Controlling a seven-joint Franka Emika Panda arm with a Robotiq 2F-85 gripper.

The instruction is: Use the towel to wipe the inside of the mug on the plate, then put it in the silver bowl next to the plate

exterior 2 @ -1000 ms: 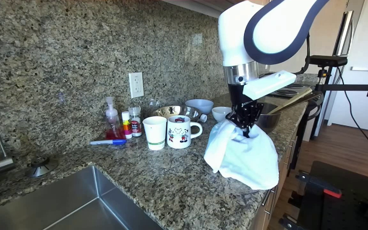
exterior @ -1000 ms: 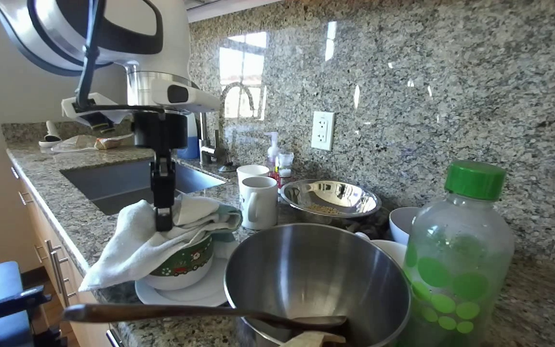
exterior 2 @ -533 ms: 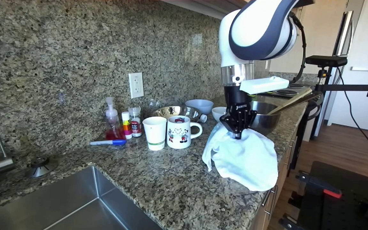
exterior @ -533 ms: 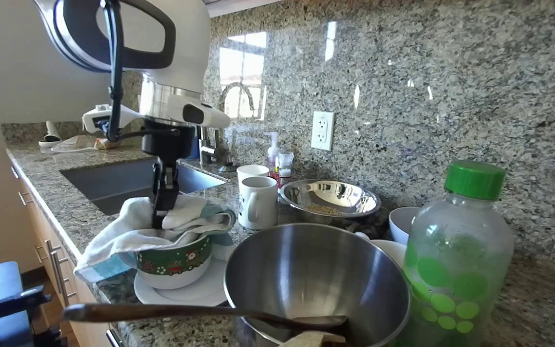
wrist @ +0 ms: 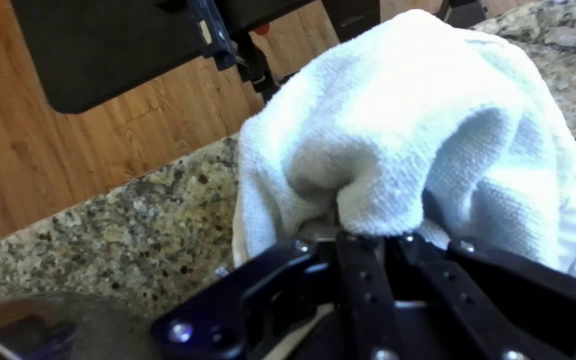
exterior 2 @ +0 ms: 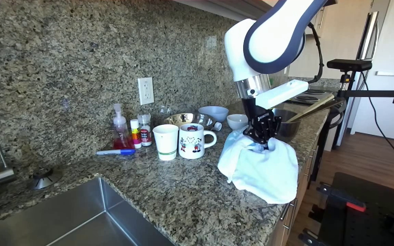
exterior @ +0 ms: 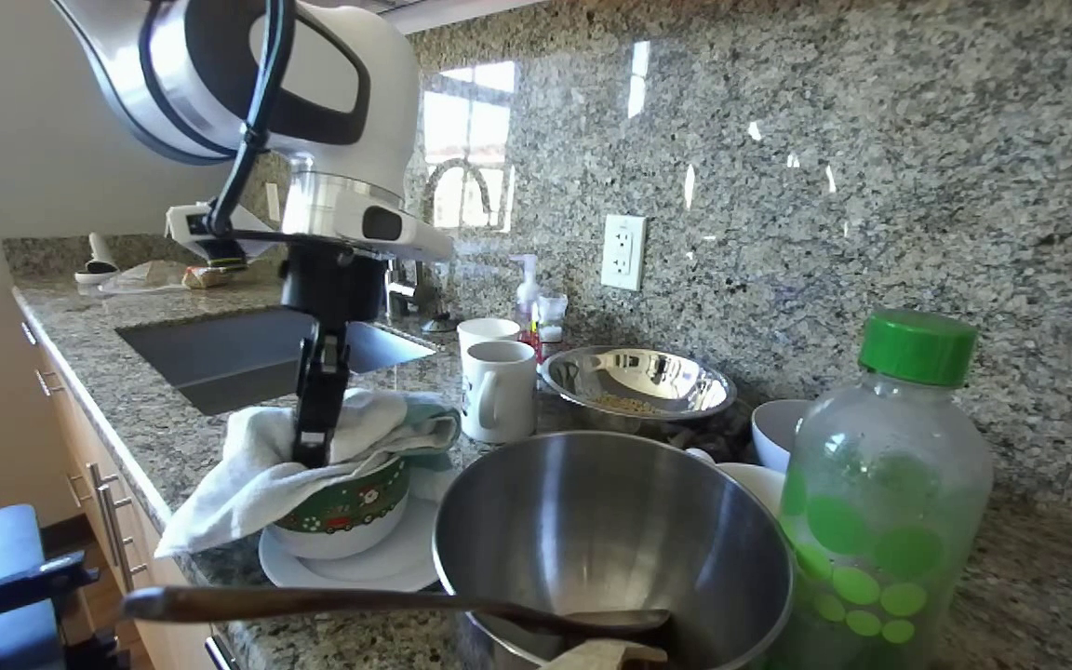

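Wiping: soft white-to-pale-blue towel [wrist: 393, 125] bunched over and into the mouth of the wide, squat white ceramic mug with a dark green patterned band [exterior: 345, 516]; thick folds cover the rim, long flap hangs toward the front edge of the speckled granite counter [exterior 2: 183, 198].
Grip: black two-finger Robotiq gripper [exterior: 311, 452] points down into the folds. Fingers clenched, pinching cloth by the look of the wrist view. Tips partly buried; contact with mug wall hidden.
Mug: stands on the round white saucer-like plate [exterior: 410, 558]. Interior not visible under the cloth.
Plate: right beside the large, deep, brushed-steel bowl [exterior: 555, 521]; can't tell if touching.
Bowl: no towel in it. Dark brown wooden spoon [exterior: 313, 602] rests in it, long handle out over the rim; pale wooden utensil [exterior: 603, 654] too.
Neighbours: white cartoon-print mug [exterior 2: 192, 141] and clear green-dotted bottle with green cap [exterior: 871, 530], both apart from the towel.
Mug step: looks like the inside wipe; drop-off not begun.
Towel next: probably more press-and-turn strokes, light force so mug doesn't skate on plate. Then straight lift until flap clears rim, shift over bowl, let go (reading "it" as the towel).
Spoon risk: handle could snag the flap.
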